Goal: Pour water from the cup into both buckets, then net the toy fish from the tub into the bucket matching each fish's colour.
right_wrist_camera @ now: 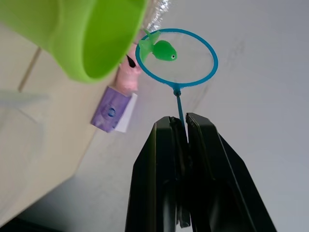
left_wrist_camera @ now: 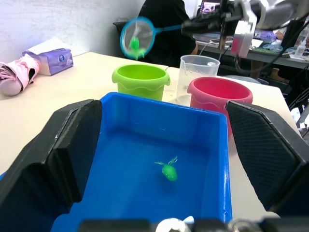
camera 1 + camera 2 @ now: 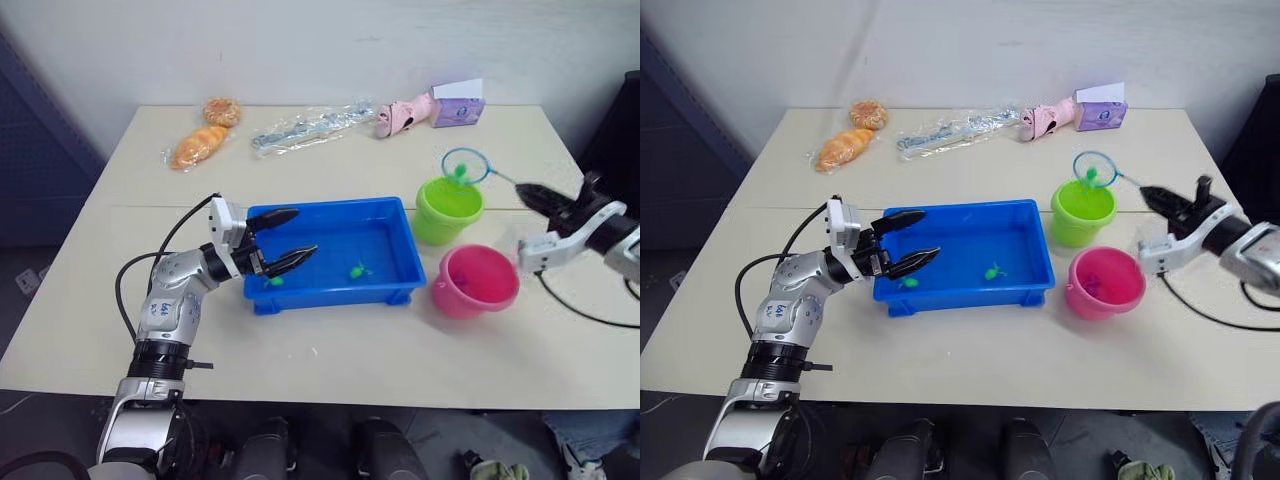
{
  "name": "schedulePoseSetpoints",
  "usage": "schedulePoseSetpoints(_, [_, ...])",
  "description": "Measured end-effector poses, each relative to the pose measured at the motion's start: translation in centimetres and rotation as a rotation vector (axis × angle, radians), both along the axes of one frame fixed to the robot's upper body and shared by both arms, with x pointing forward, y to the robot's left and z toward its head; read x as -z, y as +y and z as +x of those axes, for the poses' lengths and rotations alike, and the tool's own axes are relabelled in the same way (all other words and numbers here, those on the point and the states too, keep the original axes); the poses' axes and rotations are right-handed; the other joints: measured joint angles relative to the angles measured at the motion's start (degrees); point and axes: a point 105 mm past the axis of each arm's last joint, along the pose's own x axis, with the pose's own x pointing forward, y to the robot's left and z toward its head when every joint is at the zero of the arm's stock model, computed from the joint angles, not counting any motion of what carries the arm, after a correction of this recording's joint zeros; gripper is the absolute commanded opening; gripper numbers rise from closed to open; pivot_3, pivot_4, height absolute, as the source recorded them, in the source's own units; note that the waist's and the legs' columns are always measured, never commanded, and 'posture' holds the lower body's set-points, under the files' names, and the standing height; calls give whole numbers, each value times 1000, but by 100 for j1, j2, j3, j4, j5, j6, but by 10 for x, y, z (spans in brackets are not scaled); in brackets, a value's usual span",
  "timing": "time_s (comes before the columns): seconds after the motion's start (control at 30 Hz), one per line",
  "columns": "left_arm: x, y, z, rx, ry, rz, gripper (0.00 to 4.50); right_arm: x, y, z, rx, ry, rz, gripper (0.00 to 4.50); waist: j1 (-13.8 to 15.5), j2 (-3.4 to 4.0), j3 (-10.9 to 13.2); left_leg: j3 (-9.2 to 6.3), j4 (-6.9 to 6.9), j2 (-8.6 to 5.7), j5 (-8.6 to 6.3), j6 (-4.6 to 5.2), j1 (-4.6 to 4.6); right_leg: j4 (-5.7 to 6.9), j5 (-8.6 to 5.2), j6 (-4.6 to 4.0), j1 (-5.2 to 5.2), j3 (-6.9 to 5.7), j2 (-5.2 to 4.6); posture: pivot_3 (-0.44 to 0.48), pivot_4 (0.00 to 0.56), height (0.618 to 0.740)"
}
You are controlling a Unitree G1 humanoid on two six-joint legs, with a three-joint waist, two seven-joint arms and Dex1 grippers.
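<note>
Table point(image 3: 330, 340): right claw point(image 1: 183, 126) clamped on net point(image 1: 176, 58) handle; left claw point(image 3: 285, 238) wide open.

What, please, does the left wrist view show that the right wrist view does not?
Left wrist view alone: the blue tub with a green fish in it, the clear cup, the pink bucket, and the left gripper open at the tub's near end.

Right wrist view alone: the right gripper shut on the net's handle, seen close.

Both: the net holding a green fish beside the green bucket, plus the purple box.
</note>
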Motion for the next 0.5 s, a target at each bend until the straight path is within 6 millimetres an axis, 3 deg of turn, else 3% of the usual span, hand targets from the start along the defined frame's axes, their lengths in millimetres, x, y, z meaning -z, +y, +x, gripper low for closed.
schedulePoseSetpoints(0.17, [0, -1, 0, -5, -13, -5, 4415, 4, -3, 1, 6, 2, -1, 0, -18, -5, -2, 5, 2, 0, 0, 0, 2, 0, 0, 0, 1, 5, 1, 0, 150, 740])
schedulePoseSetpoints(0.3, [0, -4, 0, -9, -24, -6, 4415, 35, 0, 3, -4, 117, -53, 0, -7, -3, -1, 7, 1, -2, 0, 0, -2, 2, 0, 0, -6, 7, -1, 0, 150, 740])
schedulePoseSetpoints(0.5, [-2, -4, 1, -29, -58, 1, 4415, -2, -1, 4, -14, 13, -71, 0, -4, -6, -2, 17, -3, 2, 0, -1, -2, 12, 0, 0, -19, 18, 3, 0, 150, 740])
